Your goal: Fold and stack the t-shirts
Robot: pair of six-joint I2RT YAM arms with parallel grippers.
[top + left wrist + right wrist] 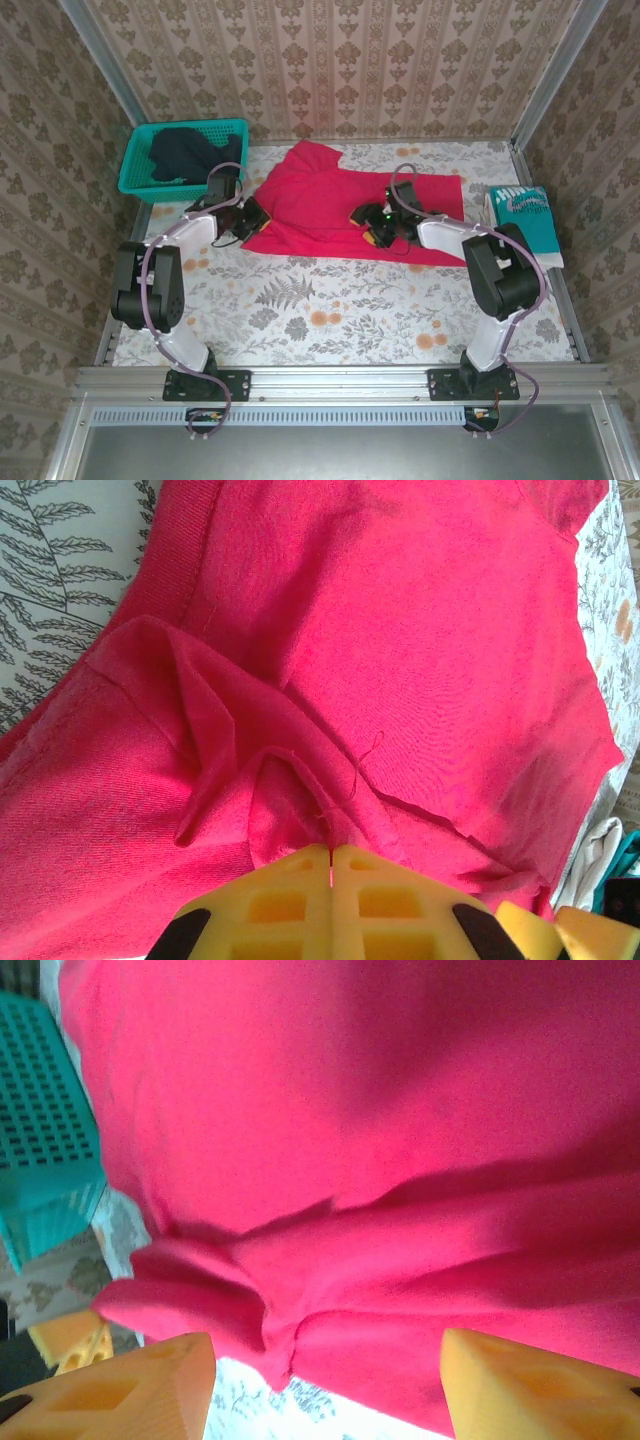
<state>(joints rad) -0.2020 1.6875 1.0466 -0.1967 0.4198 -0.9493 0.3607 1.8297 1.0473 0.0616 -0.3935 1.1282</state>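
Three t-shirts: we see a plain red-pink cloth t-shirt (330,205) rumpled across the centre of the floral worktop (330,310), a folded teal t-shirt with white print (525,215) at right, and a dark navy t-shirt (185,152) in the upper-left teal plastic basket (200,124). The left fingers (280,905) pinch a red fold; the right fingers (120,1385) stand apart over its edge.

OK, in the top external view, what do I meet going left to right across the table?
teal basket with the dark t-shirt in it → red t-shirt spread out mid-table → teal t-shirt with white print, at the right edge.
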